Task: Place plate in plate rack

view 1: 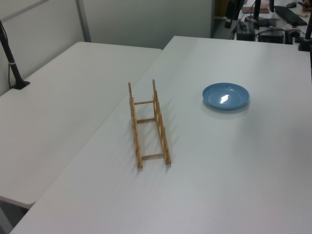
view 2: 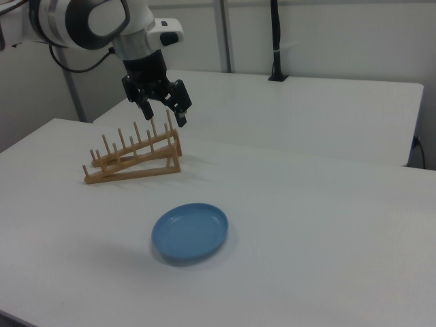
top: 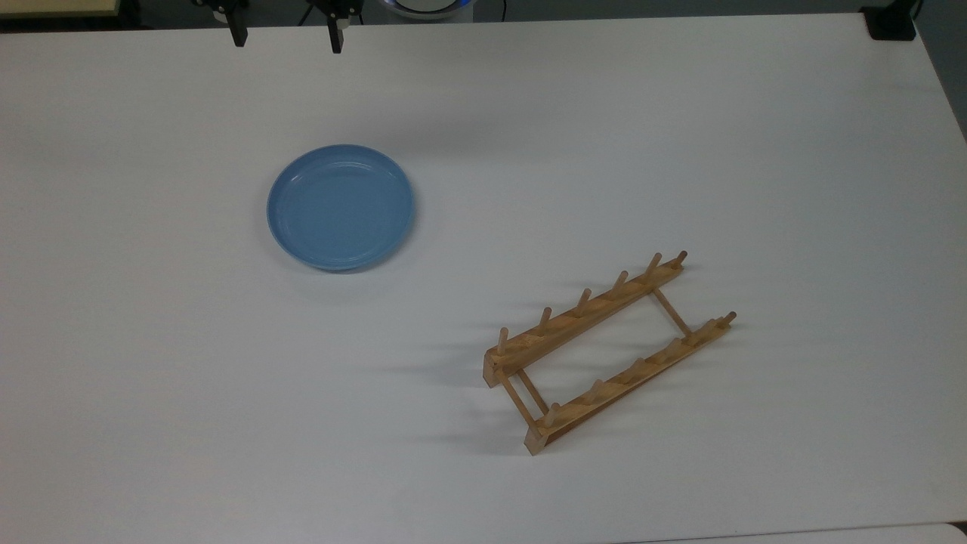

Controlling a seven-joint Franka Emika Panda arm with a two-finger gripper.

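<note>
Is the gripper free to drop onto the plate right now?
Probably yes. The gripper hangs open above the table, the plate lies flat with nothing on it, and the plate rack stands apart.

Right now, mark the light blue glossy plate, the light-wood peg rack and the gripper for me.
Light blue glossy plate (top: 340,208): top view, centre of its shallow well.
Light-wood peg rack (top: 582,311): top view, on the upper rail.
Gripper (view 2: 163,113): right view, midway between the fingertips, jaws apart.
</note>
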